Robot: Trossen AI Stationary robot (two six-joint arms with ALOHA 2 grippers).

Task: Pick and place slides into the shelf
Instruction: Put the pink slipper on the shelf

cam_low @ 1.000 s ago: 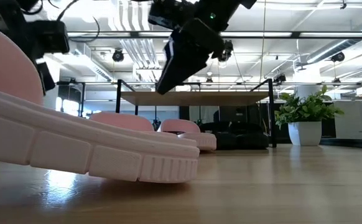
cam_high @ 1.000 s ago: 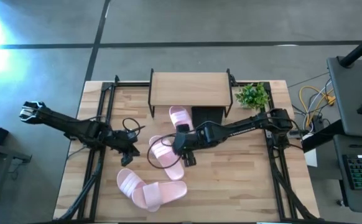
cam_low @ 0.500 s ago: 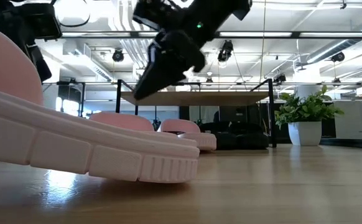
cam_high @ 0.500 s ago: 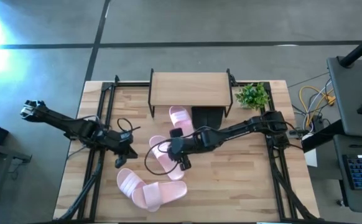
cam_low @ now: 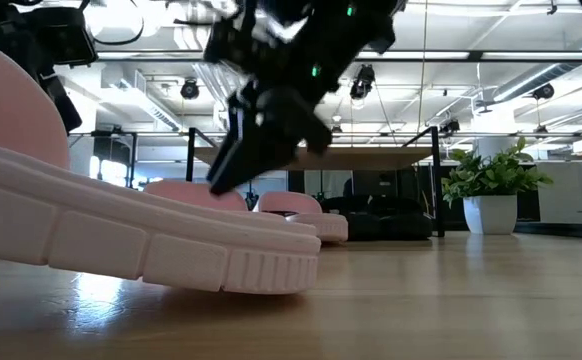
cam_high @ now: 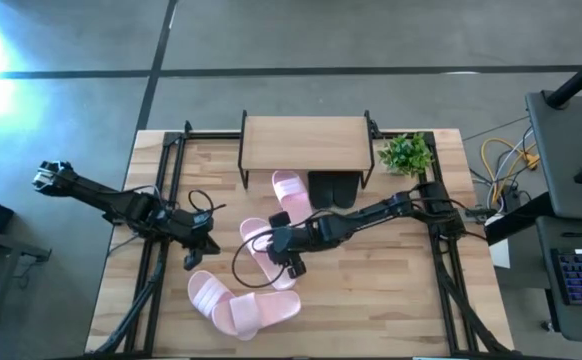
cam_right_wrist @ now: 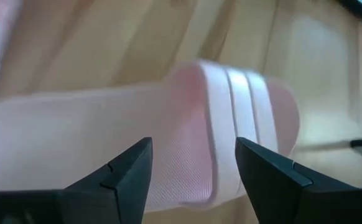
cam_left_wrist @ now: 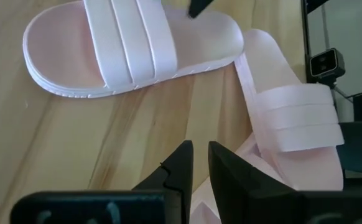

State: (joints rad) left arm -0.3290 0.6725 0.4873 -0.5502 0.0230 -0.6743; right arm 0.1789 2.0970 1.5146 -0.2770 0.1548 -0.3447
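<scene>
While four pink slides lie on the table, the one nearest the right gripper sits mid-table, just in front of the shelf, and in the right wrist view its ribbed strap shows between that gripper's spread fingers, which stand over it without closing on it. Another pink slide lies at the shelf's front edge, partly under the plank, with the black slides just beside it under the shelf. Two more pink slides lie near the table's front edge, one touching and partly overlapping the other; the left wrist view shows them as one flat slide and a second meeting it at an angle. The left gripper hovers over the table's left part, near those two, its fingers nearly together with only a thin gap and nothing held. From the low view, the right gripper hangs tilted above the pink slides, in front of the shelf. A small potted plant stands at the shelf's right side.
</scene>
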